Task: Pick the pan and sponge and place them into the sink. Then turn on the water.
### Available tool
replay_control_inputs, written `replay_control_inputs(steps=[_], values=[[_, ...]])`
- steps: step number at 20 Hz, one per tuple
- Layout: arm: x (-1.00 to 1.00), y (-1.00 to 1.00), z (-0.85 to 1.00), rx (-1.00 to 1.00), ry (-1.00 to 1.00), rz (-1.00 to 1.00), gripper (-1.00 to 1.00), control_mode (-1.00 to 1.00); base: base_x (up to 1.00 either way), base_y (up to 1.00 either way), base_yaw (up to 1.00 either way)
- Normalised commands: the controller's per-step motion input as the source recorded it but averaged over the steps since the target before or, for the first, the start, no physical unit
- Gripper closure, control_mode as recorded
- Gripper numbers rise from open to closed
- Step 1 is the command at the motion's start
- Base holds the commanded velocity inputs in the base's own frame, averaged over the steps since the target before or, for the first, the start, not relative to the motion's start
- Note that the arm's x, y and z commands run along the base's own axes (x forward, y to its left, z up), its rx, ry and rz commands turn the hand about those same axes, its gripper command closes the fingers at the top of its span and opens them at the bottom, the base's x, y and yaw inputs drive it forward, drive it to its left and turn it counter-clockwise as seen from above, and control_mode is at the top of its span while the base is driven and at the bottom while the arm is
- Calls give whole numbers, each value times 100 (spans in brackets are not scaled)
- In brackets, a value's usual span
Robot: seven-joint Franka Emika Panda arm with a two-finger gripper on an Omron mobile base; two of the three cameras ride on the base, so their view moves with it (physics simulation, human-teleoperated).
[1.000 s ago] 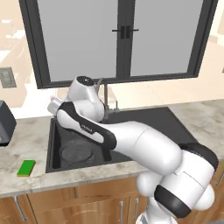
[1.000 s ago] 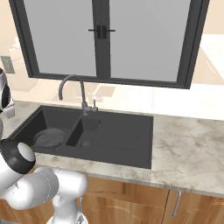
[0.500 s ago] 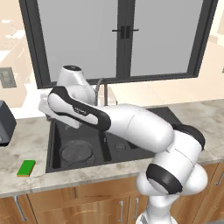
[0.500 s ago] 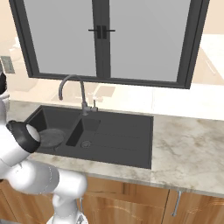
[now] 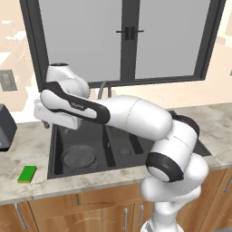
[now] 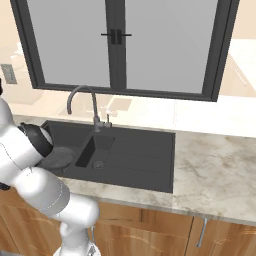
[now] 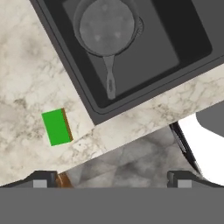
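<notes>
While pan lies in sink, claw released above sponge

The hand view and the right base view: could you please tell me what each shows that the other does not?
Hand view alone: the small flat bright green sponge on the marble counter, and the pan's long handle. Right base view alone: the grey gooseneck faucet, the sink's smaller basin and ribbed drainboard, and the dark-framed window. Both: the round dark grey pan lying in the large basin of the matte black sink.
</notes>
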Motion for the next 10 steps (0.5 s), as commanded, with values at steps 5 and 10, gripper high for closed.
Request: replay_control_inputs(steps=[5,10], values=[[-16,11,-20,-3,-2,1,-100,-100,0,0,0],[-9,10,-13,0,-3,1,-100,-100,0,0,0]])
